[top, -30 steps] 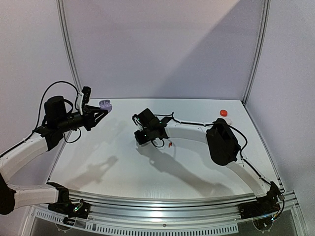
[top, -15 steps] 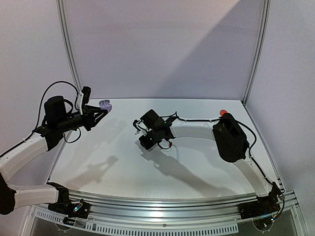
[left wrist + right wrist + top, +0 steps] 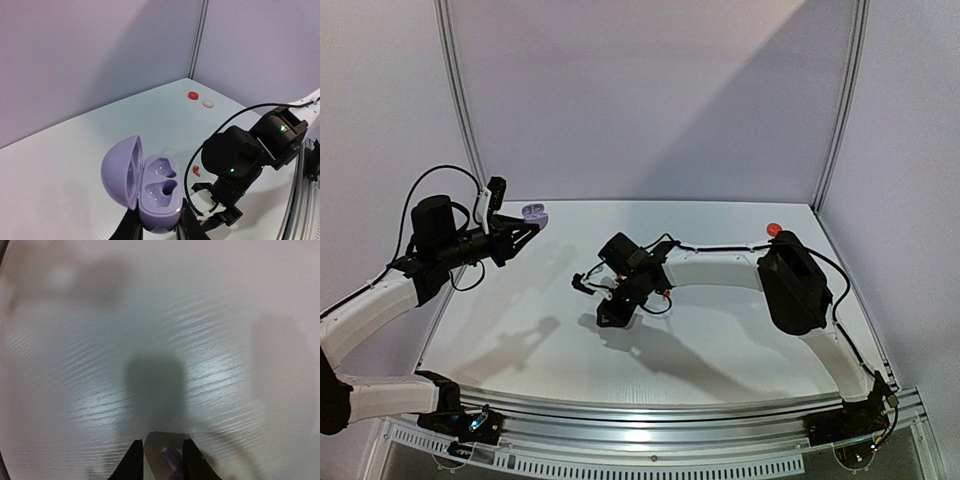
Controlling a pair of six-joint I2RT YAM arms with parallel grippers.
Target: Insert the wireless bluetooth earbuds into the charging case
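Lilac case held aloft on the left, one earbud pinched on the right.

The left end effector point(image 3: 160, 221) is clamped on the base of the open lilac charging case point(image 3: 152, 192), which is raised above the counter point(image 3: 75, 165) with its two wells showing. The right end effector point(image 3: 163, 460) hangs low over the middle of the counter, its fingers pinching a bluish-lilac earbud point(image 3: 171, 457). A red earbud point(image 3: 196, 171) lies on the counter just beside that arm's wrist. A red disc point(image 3: 193, 95) and a white disc point(image 3: 208, 103) sit near the far corner.
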